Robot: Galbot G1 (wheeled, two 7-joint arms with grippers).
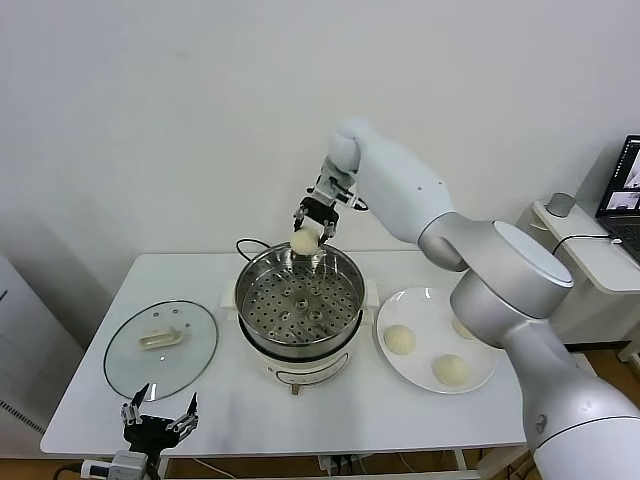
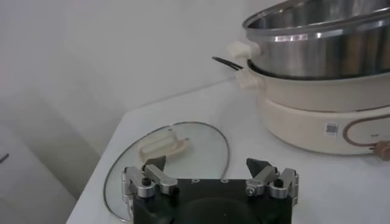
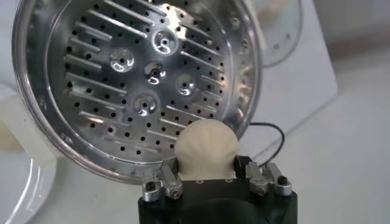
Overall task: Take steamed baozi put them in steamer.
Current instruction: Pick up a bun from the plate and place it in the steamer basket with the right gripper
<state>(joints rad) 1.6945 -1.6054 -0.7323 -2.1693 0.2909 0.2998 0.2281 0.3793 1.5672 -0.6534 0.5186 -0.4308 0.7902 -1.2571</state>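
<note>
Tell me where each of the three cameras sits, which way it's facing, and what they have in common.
Head view: from the robot's head, down onto the white table; right gripper holds a baozi above the steamer's far rim, left gripper parked low.
Left wrist view: low by the table edge, across the glass lid toward the steamer; own open fingers show.
Right wrist view: above, looking down into the steamer; own gripper and baozi show.
Shared: the steamer, in all three.

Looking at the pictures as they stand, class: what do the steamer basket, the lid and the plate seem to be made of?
Steamer: apparently polished stainless steel; mirror-bright wall, perforated floor.
Lid: looks like clear glass with a thin metal rim; the table shows through it.
Plate: glossy white, ceramic or plastic; cannot tell which.
</note>
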